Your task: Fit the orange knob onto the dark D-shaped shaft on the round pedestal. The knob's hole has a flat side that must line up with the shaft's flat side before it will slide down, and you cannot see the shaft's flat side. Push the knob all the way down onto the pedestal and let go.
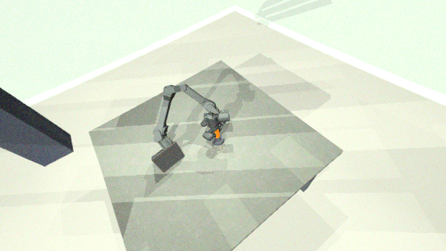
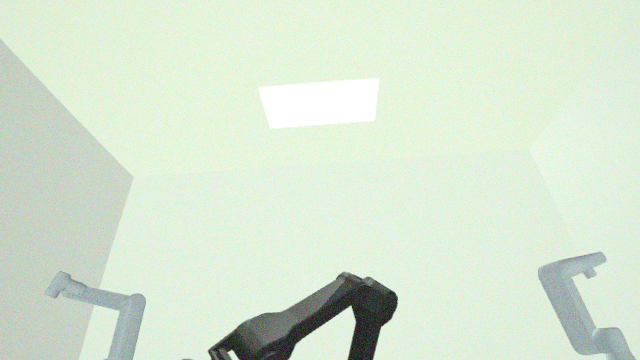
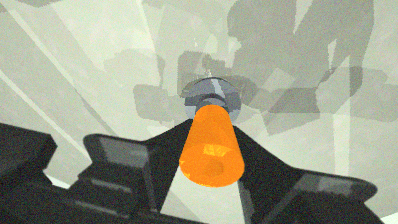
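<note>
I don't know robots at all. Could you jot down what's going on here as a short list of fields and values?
arm: one grey arm on a dark base
gripper: gripper shut on the orange knob
held item: orange knob, seen end-on
target: round pedestal right beyond the knob's far end
shaft: hidden behind the knob
knob fully down: cannot tell
released: not yet

Orange knob (image 3: 211,147), grey pedestal (image 3: 212,93), dark hand (image 3: 200,165).

No text, label, brand mark, number or sign can be read on any surface in the top, exterior or wrist views.
</note>
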Robot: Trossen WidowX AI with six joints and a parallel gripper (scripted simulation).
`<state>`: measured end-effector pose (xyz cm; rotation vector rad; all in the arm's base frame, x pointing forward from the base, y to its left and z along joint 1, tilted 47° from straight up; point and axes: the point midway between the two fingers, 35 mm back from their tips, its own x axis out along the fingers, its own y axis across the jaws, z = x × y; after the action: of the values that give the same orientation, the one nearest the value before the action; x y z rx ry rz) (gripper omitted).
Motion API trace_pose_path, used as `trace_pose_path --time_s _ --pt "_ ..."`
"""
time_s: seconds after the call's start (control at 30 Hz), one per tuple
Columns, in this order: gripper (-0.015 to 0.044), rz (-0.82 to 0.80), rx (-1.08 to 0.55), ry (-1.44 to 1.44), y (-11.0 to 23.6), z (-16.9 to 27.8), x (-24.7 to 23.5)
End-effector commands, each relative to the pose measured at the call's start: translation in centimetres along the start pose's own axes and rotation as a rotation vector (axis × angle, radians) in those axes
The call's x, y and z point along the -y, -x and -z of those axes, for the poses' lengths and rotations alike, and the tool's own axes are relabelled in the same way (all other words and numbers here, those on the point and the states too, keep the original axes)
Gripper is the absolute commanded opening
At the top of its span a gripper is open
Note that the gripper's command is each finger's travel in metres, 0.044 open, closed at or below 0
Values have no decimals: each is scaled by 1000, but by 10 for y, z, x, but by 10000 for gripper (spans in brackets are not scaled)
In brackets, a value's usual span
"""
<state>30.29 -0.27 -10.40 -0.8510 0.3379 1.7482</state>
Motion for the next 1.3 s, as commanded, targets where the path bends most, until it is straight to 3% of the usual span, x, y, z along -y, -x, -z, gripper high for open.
trace_pose_path --time_s 0.0,0.37,0.6,1.27 --pt "0 1 0 7 -1 0 0" --pt "0 1 0 16 5 0 0" --pt "0 1 0 216 3 1 2" --pt "0 1 0 216 0 0 0"
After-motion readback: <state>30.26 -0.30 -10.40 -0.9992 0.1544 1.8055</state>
